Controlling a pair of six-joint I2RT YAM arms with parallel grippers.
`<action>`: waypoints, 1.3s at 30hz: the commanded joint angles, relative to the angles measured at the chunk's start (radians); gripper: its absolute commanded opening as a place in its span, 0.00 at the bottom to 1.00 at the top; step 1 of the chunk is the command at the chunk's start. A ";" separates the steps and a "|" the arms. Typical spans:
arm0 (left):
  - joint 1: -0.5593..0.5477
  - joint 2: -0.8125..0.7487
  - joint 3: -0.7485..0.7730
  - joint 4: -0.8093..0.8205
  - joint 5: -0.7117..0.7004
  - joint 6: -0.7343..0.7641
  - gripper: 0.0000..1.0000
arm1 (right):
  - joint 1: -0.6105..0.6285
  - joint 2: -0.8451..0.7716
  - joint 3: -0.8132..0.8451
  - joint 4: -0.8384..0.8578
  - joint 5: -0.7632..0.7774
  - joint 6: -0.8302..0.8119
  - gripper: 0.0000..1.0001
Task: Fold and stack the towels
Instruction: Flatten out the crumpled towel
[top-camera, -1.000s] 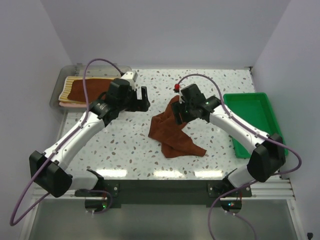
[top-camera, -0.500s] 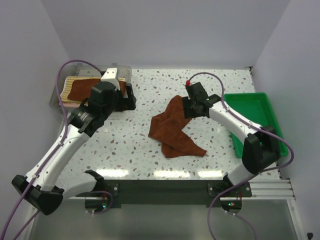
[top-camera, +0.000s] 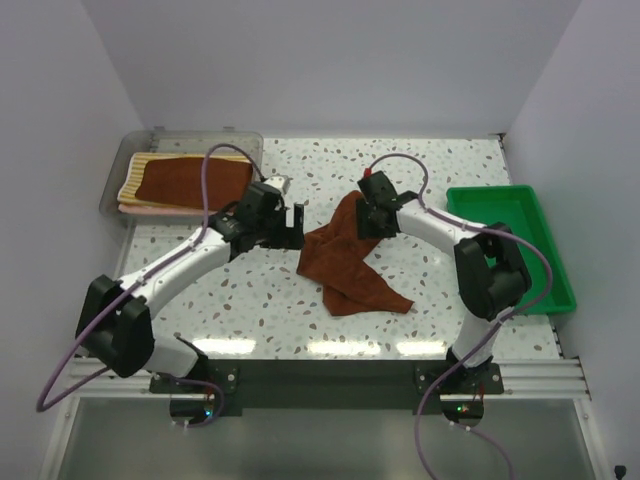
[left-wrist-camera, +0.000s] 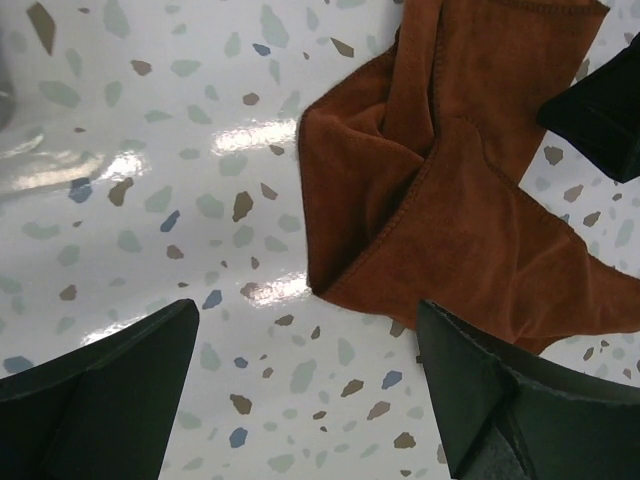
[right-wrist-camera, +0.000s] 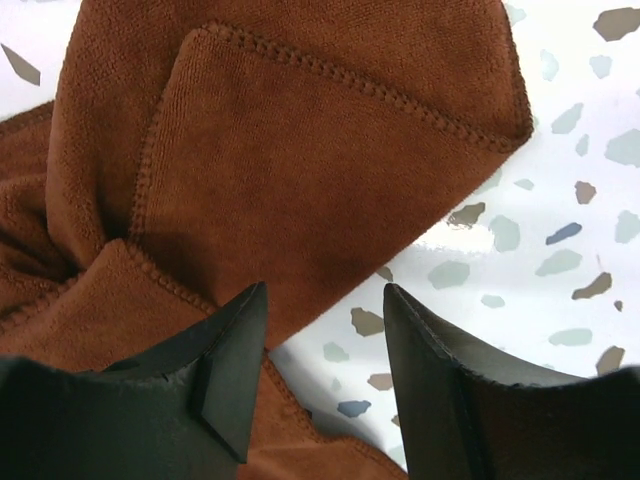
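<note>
A crumpled brown towel (top-camera: 345, 258) lies in the middle of the speckled table; it also shows in the left wrist view (left-wrist-camera: 460, 190) and the right wrist view (right-wrist-camera: 290, 170). My left gripper (top-camera: 291, 226) is open and empty, well above the table just left of the towel's left edge (left-wrist-camera: 308, 300). My right gripper (top-camera: 366, 222) is open at the towel's upper right corner, its fingers (right-wrist-camera: 225, 370) low beside the cloth edge, gripping nothing. A folded brown towel (top-camera: 192, 180) lies on a striped towel in the clear tray (top-camera: 112, 192) at far left.
A green bin (top-camera: 512, 250) stands at the right edge of the table. White walls close in the back and sides. The left arm's purple cable loops above its elbow.
My left gripper swung from near the clear tray back right and down to the towel's left edge. My right gripper shifted slightly along the towel's top corner. The towel kept its shape.
</note>
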 joint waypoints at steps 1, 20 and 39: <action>-0.031 0.091 0.029 0.139 0.022 -0.033 0.95 | 0.004 0.016 0.047 0.068 -0.007 0.047 0.53; -0.109 0.415 0.017 0.188 -0.017 -0.019 0.73 | -0.002 0.139 0.015 0.125 -0.030 0.126 0.45; -0.147 0.155 -0.302 0.097 0.058 -0.050 0.51 | -0.133 0.081 -0.124 0.118 0.027 0.105 0.12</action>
